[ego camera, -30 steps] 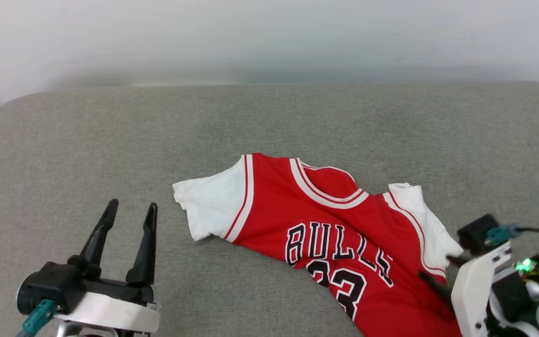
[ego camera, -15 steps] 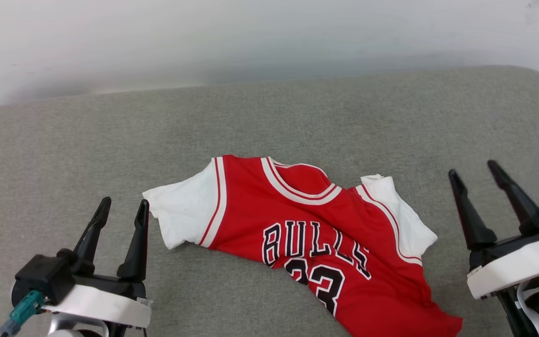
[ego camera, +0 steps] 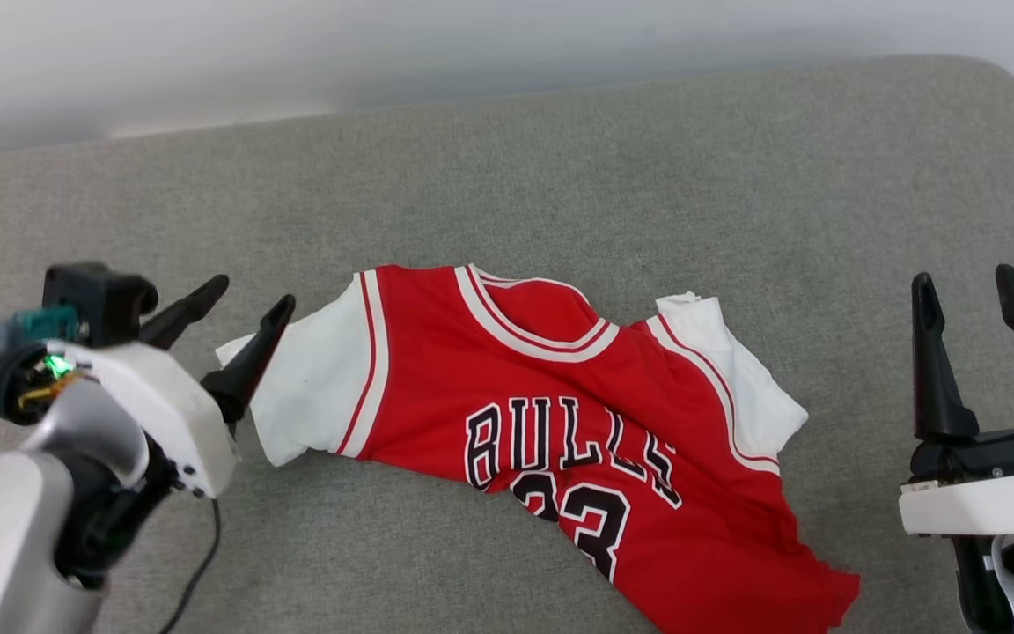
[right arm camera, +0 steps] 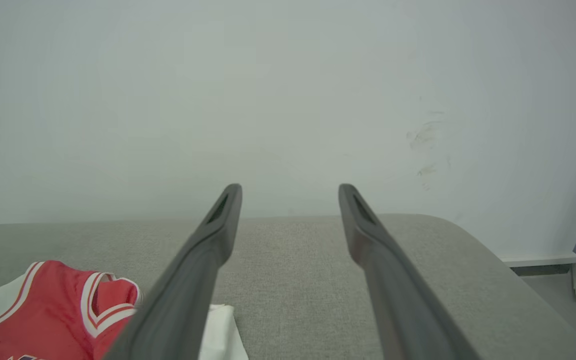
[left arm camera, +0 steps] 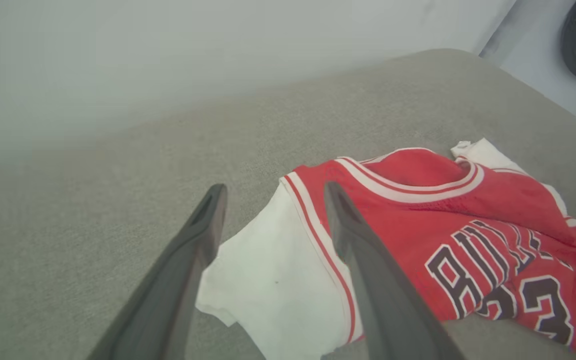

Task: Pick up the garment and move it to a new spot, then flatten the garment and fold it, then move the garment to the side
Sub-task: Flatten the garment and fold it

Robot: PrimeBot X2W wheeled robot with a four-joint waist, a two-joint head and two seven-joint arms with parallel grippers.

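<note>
A grey fabric cushion (ego camera: 560,176) is stretching beneath both claws. The red Bulls 23 jersey (ego camera: 560,387) is lying rumpled, front up, between them. The left claw (ego camera: 253,292), fingers spread apart and empty, is hovering at the edge of the jersey's white sleeve (ego camera: 304,396). The right claw (ego camera: 963,275), likewise spread and empty, is standing well apart from the jersey.

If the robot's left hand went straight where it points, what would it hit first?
Probably the grey surface behind the red basketball jersey; the left hand aims over and past the white sleeve, depth unclear.
</note>
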